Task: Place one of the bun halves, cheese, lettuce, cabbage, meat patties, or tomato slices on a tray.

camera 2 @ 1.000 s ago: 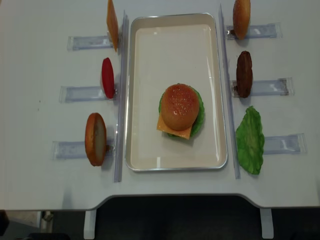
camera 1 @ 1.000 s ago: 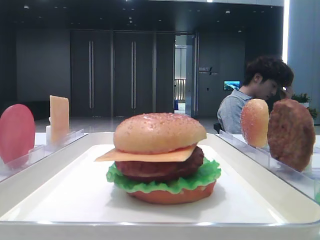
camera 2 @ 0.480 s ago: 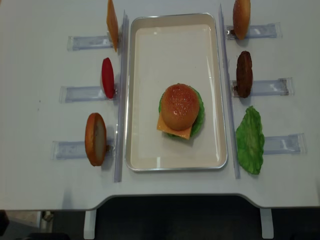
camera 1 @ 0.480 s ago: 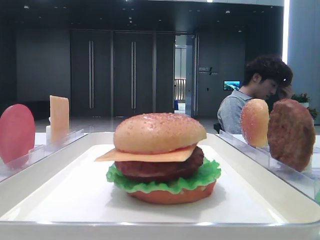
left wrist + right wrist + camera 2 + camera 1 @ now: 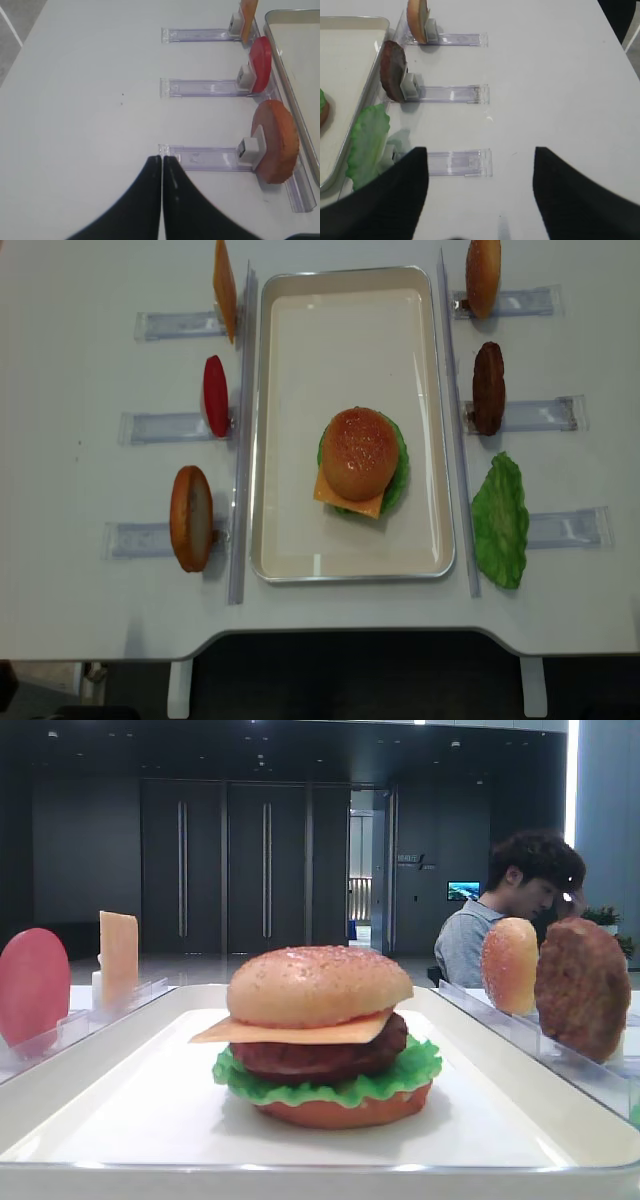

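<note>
No change vs earlier: burger w/ bun top (image 5: pixel 359 452) sits mid tray (image 5: pixel 300 390). Left pincer (image 5: pixel 162 162) clenched, empty, over worktop (image 5: pixel 90 100). Right pincer (image 5: pixel 477 155) spread wide, empty, near lettuce (image 5: pixel 367 142).

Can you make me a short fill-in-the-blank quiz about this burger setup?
1. The assembled burger sits on the white ____.
2. Directly under the bun top lies the ____.
3. The spare lettuce leaf lies to the tray's ____ in the overhead view.

Missing words: tray; cheese; right
</note>
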`<state>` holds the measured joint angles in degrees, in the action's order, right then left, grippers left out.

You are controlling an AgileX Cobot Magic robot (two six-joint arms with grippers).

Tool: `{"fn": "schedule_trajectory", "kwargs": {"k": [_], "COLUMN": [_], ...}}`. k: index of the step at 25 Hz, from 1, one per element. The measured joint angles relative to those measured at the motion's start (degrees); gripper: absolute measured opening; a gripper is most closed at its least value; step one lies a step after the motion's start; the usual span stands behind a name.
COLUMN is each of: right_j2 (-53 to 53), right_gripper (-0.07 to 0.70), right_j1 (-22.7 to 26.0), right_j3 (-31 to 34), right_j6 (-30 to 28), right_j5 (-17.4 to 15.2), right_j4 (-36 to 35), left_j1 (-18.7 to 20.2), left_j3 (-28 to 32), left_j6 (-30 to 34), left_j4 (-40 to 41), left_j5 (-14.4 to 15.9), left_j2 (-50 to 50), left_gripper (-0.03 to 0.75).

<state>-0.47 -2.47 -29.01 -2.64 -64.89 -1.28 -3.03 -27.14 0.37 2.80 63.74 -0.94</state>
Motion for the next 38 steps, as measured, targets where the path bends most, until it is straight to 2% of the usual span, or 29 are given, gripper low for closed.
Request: {"fn": "schedule_trajectory", "kwargs": {"k": [38], "right_j2": [0.0], "right_gripper": [0.434], "right_j1": [0.0], "right_j3": [0.0], "right_j6": [0.0], "right_j5": [0.0], "right_j4": [0.0], "left_j1": [0.0], "left_j3": [0.0], "left_j6": [0.0], "left_j4": [0.05], "left_j5": [0.0], "left_j2": [0.0], "left_gripper": [-0.001]}}
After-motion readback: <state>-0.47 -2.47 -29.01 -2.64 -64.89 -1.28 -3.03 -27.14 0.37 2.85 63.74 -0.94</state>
